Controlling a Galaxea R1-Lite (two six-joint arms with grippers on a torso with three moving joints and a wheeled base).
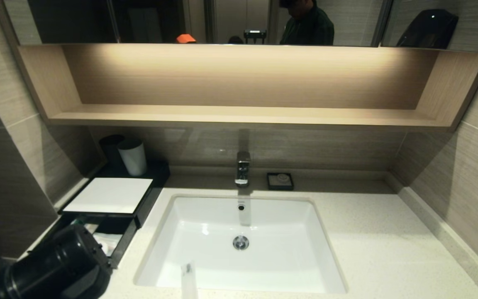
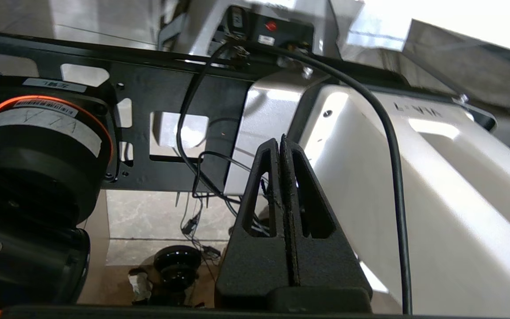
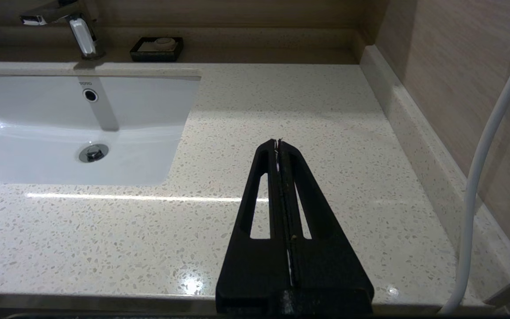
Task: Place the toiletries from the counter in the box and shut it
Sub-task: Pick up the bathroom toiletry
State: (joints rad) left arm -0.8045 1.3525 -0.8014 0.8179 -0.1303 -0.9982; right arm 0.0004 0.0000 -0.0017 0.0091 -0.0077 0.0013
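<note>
The black box [image 1: 108, 195] with its white top panel stands at the counter's [image 1: 371, 232] left end, its front drawer [image 1: 119, 245] pulled out. Pale wrapped toiletries [image 1: 107, 242] lie inside the drawer, partly hidden by my left arm [image 1: 56, 265]. That arm is low at the near left, and my left gripper [image 2: 280, 141] is shut on nothing, facing the robot's own frame. My right gripper [image 3: 278, 142] is shut and empty over the counter's [image 3: 303, 102] front edge, right of the basin. A clear packet shows at the basin's front edge, left of centre.
A white cup [image 1: 133, 157] and a black cup [image 1: 110, 147] stand behind the box. The faucet [image 1: 242, 168] and a small black dish [image 1: 280, 181] sit behind the white basin [image 1: 206, 232]. A wooden shelf [image 1: 243, 114] overhangs; a tiled wall [image 3: 450, 66] borders the right.
</note>
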